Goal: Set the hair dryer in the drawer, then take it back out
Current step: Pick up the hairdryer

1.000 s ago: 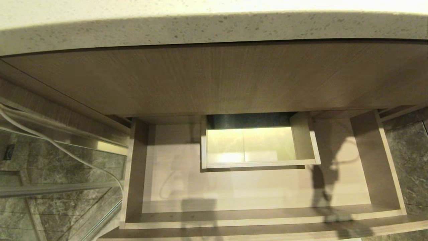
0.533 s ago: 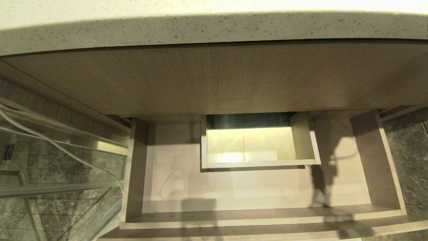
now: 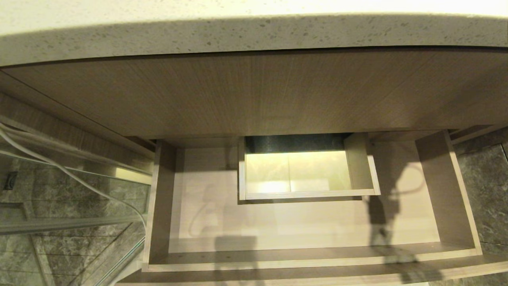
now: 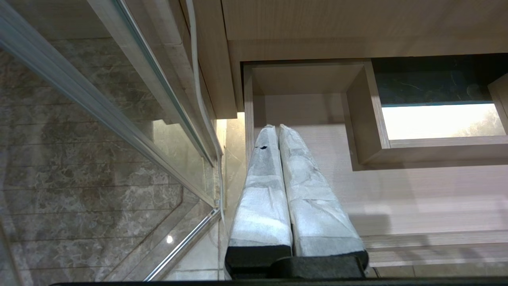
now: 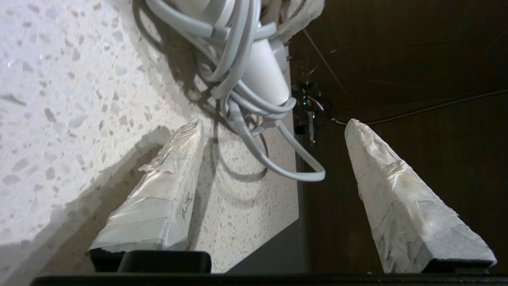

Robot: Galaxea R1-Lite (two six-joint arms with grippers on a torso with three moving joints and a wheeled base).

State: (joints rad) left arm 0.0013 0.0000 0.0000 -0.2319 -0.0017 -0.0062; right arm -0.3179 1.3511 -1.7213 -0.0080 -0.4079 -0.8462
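The hair dryer (image 5: 262, 67) was seen lying on the speckled countertop (image 5: 79, 99), cord bundled, close to its edge. The right gripper (image 5: 274, 127) was spread wide just short of it, holding nothing. The drawer (image 3: 309, 258) was pulled out. The left gripper (image 4: 278, 131) was parked above the drawer's left side, fingers pressed together.

Warm, yellowish light is cast from above. The speckled bench (image 3: 254, 31) edge is blown out to near white along the top of the head view, and its straight lines are bowed by lens distortion. A bright glare patch is seen in the boxed cutout (image 3: 297, 172) of the drawer (image 3: 309, 260), whose pale floor is crossed by dark shadows.
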